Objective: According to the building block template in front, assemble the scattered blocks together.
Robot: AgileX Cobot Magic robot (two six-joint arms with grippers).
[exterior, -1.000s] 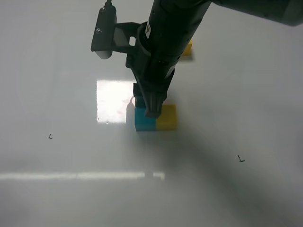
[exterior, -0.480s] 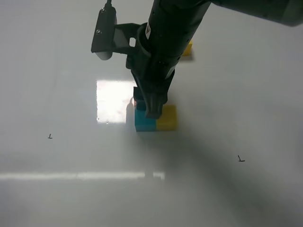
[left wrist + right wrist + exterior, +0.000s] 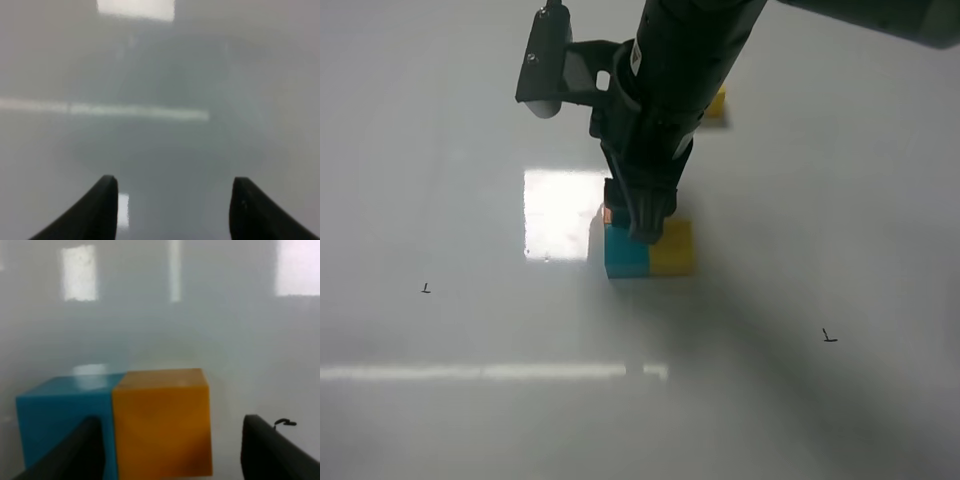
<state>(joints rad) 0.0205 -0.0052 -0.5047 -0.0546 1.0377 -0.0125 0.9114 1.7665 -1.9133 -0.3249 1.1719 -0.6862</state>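
The right hand [image 3: 172, 450], its fingers apart around the matte orange cube [image 3: 161, 422], is hovering where that cube is touching the matte teal cube [image 3: 65, 425], apparently matching the L-shaped template.

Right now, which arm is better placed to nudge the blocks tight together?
Probably the right. Its pincer is open, straddling the orange block that sits flush beside the teal block. The left pincer sees only bare table.
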